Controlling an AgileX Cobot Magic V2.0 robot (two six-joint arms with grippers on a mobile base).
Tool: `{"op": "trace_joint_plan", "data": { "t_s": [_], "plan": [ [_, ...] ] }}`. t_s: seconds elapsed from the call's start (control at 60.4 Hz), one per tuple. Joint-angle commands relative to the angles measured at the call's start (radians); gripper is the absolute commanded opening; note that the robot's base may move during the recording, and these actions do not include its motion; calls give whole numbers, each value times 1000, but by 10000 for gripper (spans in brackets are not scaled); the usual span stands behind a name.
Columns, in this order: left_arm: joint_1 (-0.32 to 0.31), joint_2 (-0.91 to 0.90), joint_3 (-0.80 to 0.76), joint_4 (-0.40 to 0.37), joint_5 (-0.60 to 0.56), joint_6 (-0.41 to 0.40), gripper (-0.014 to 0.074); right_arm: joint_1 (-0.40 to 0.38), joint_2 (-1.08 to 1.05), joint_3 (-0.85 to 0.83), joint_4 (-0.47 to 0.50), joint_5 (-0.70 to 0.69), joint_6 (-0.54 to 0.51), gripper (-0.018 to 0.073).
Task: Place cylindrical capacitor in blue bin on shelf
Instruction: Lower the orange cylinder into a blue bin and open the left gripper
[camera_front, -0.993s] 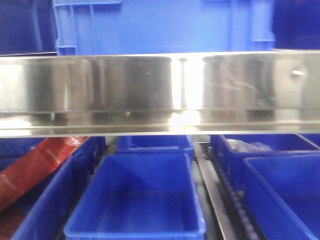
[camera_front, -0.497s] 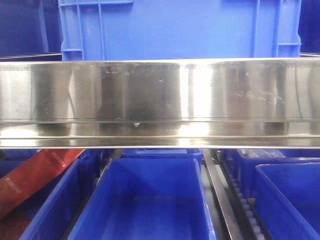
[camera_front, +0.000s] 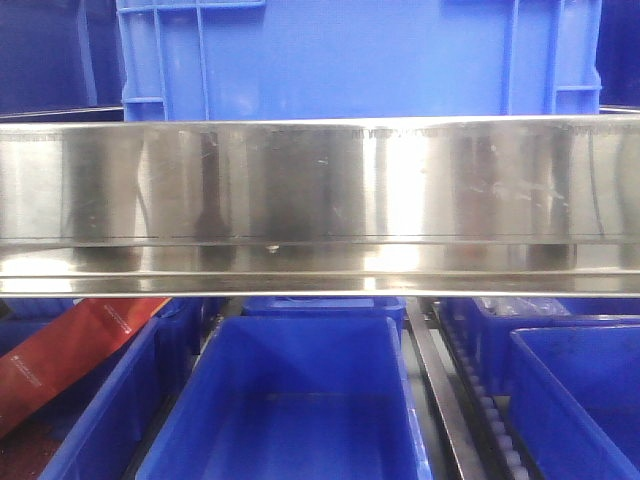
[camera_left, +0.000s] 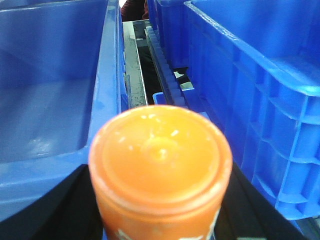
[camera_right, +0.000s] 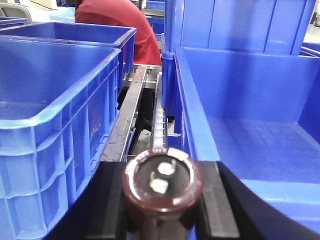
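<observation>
With the black fingers (camera_right: 111, 205) of the right gripper (camera_right: 162, 220), clamps the cylindrical capacitor (camera_right: 161, 182) from both sides, so carries the task's thing well short of any bin floor. Shows a dark brown glossy sleeve and a round flat end with two small metal terminals turned toward the wrist camera, long axis seemingly running along the fingers. Finds the nearest blue bin (camera_right: 192, 115) just ahead and to the right, open-topped, hard moulded plastic with a grid-textured floor; needs, by judgement, a shift rightward over that rim before letting go. Has a second ribbed bin (camera_right: 60, 115) to the left, past a white roller track (camera_right: 159, 125). Pinches, in the left gripper (camera_left: 160, 225), an orange-topped cylinder (camera_left: 160, 155), smooth and waxy-looking. Faces the shelf (camera_front: 320, 200), mirror-bright brushed steel, from the front
</observation>
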Motion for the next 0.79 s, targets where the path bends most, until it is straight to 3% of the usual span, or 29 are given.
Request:
{"op": "trace_joint_plan", "data": {
  "t_s": [0.0, 0.778],
  "plan": [
    [-2, -1, -6, -4, -21, 2, -111, -5, -5, -9, -3, -23, -2, -151],
    [-2, -1, -6, -11, -78, 2, -111, -5, -5, -9, -3, -23, -2, -151]
  ]
}}
